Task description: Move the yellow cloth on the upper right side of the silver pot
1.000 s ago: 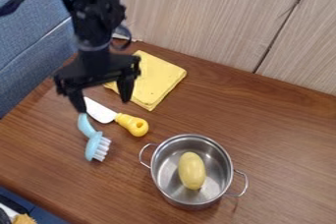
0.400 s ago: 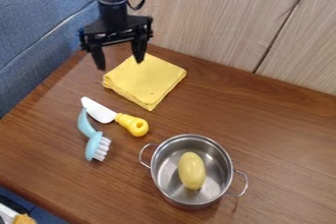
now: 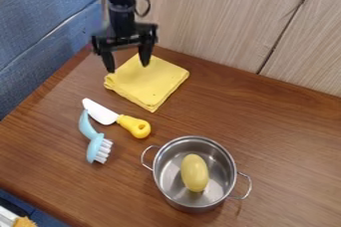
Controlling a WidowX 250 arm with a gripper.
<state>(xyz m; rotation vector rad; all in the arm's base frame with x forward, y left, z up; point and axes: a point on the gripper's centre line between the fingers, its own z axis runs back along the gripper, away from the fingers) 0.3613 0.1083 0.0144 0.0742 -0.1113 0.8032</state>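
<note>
Bright, soft, even light covers the wooden tabletop (image 3: 266, 136). Pale glints show on the silver pot (image 3: 172, 173), lower centre of the frame, and shadows are faint and soft-edged.

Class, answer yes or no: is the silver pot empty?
No, a yellow oval object sits inside the silver pot.

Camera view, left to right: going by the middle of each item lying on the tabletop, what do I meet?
Blue brush → knife with the yellow handle → yellow cloth → silver pot.
</note>
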